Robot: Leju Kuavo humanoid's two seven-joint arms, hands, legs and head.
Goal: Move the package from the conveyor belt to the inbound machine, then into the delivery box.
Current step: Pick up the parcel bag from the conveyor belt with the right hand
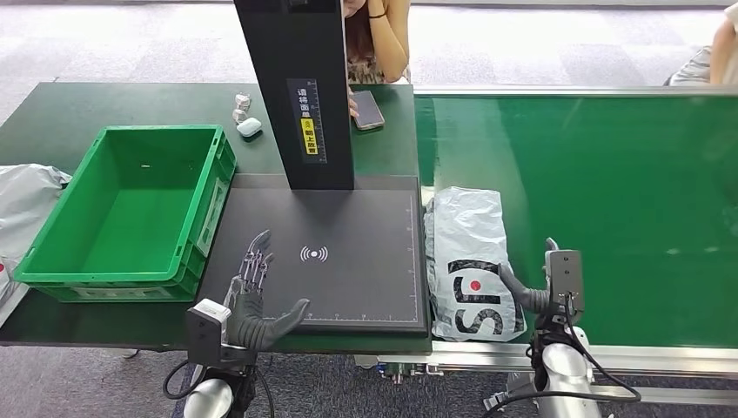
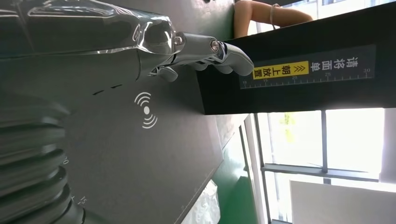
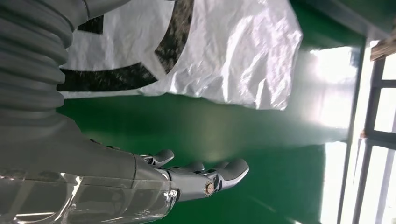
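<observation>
- Package (image 1: 470, 261): a white plastic courier bag with black lettering and a red dot, lying flat on the green conveyor belt (image 1: 609, 218) at its left end, just beside the black scan plate of the inbound machine (image 1: 348, 261). One edge appears to touch or slightly overlap the plate's rim; you cannot settle which.
- Long axis: runs from the robot outward, parallel to the plate's near side edge. The printed end points toward the robot.
- Right hand (image 1: 535, 296): the nearer one. You see it at the bag's near right corner, thumb toward the bag, fingers (image 3: 219, 175) spread and slightly curled, holding nothing. The bag lies to its left.
- Left hand (image 1: 257, 300): over the plate's near left corner, fingers (image 2: 224, 53) extended and apart, empty; well apart from the bag.
- Green delivery box (image 1: 130, 209): stands left of the plate.
- Judgement: the pick falls to the right hand, then a short carry leftward onto the plate.
</observation>
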